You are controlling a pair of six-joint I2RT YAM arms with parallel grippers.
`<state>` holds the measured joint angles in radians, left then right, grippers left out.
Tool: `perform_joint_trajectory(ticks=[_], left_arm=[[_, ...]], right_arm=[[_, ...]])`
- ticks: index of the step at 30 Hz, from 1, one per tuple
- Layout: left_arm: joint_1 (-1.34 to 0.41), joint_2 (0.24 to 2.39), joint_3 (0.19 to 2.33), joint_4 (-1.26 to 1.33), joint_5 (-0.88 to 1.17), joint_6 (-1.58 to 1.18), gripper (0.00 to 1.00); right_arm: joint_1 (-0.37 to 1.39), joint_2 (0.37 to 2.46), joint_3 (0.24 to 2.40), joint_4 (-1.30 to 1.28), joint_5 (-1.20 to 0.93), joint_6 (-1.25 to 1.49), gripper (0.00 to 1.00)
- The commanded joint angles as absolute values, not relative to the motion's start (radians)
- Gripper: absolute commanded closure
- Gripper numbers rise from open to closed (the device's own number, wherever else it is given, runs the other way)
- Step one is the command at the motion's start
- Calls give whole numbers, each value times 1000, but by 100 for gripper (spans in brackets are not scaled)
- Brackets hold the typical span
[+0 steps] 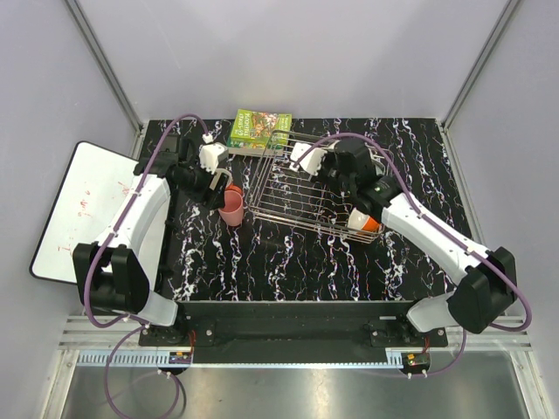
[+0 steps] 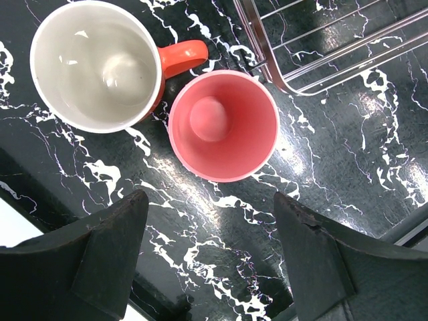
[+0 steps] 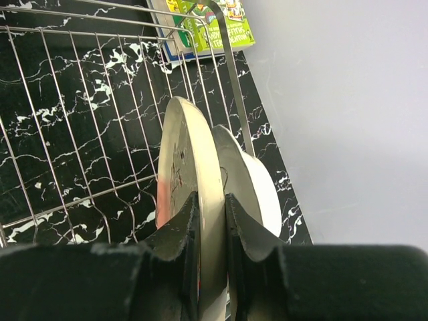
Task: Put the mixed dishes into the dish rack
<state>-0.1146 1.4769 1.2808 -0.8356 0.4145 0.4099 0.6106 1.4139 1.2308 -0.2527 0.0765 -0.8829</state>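
Note:
My right gripper (image 3: 210,200) is shut on the rim of the pink-and-cream plate (image 3: 187,147), which stands on edge over the right end of the silver wire dish rack (image 3: 80,134). A white dish (image 3: 257,187) stands on edge just behind it. My left gripper (image 2: 210,257) is open and empty above the tabletop, near a salmon-pink cup (image 2: 223,126) and an orange mug with a white inside (image 2: 97,67), both upright by the rack's left corner (image 2: 321,47). In the top view the left gripper (image 1: 218,183) hovers by the pink cup (image 1: 231,209), and the right gripper (image 1: 330,170) is over the rack (image 1: 288,188).
A green book (image 1: 259,128) lies behind the rack and shows in the right wrist view (image 3: 214,20). A white board with red scribbles (image 1: 83,205) lies at the left table edge. An orange-and-white dish (image 1: 365,223) sits at the rack's front right, under my right arm.

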Motion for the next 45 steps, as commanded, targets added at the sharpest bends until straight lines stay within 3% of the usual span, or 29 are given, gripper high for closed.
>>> perform_joint_trajectory(ticks=[1, 14, 45], left_arm=[[-114, 1470, 1266, -795, 422, 416, 21], [-114, 1470, 1266, -792, 416, 403, 21], [-143, 1515, 1322, -790, 451, 336, 22]], right_arm=[[617, 1391, 1155, -308, 55, -862, 100], [629, 1186, 1003, -118, 181, -1014, 100], [647, 1014, 946, -164, 100, -996, 100]])
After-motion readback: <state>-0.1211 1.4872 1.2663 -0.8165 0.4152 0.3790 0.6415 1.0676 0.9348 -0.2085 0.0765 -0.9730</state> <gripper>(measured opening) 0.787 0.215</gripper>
